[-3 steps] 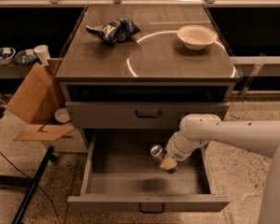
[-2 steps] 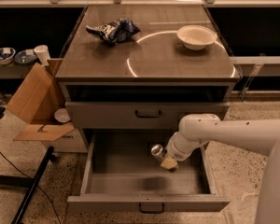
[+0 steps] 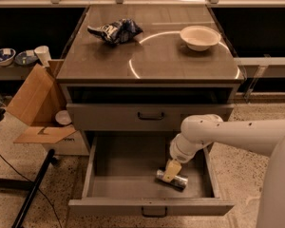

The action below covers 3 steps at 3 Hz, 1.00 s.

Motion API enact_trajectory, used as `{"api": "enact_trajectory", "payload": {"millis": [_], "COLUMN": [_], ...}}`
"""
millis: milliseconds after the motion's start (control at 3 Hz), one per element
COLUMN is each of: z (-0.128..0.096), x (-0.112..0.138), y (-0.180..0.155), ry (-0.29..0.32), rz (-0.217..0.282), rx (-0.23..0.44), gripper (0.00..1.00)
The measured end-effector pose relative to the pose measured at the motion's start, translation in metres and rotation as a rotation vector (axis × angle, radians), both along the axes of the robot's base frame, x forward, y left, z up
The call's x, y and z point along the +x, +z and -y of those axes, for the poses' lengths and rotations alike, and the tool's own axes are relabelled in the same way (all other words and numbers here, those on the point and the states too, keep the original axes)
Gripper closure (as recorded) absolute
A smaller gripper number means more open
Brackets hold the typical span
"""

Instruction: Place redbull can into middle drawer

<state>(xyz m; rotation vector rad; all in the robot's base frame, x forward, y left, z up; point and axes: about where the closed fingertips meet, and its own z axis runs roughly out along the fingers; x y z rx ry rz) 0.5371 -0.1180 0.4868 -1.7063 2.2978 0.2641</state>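
The redbull can [image 3: 178, 180] is a slim silver can, on its side and down at the grey floor of the open middle drawer [image 3: 133, 186], toward the drawer's front right. My gripper [image 3: 171, 171] reaches down into the drawer from the right on the white arm [image 3: 228, 134]. It is open across the middle of the can, with one beige finger [image 3: 170, 170] showing in front of it. I cannot tell whether the can rests on the floor.
The drawer above [image 3: 149, 116] is closed. On the cabinet top lie a dark blue chip bag [image 3: 115, 31] and a white bowl [image 3: 199, 36]. An open cardboard box [image 3: 35, 103] stands at the left, and a dark stand leg [image 3: 31, 191] crosses the floor.
The gripper has opened and let go of the can. The can is now level and down at the drawer floor, though I cannot tell whether it rests on it.
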Motion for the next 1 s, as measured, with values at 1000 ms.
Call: {"api": "enact_trajectory", "payload": {"millis": [1000], "z": [0.009], "x": [-0.015], "y": [0.026], "ry": [0.041], "rz": [-0.017], "rx": [0.009], "gripper": [0.0]}}
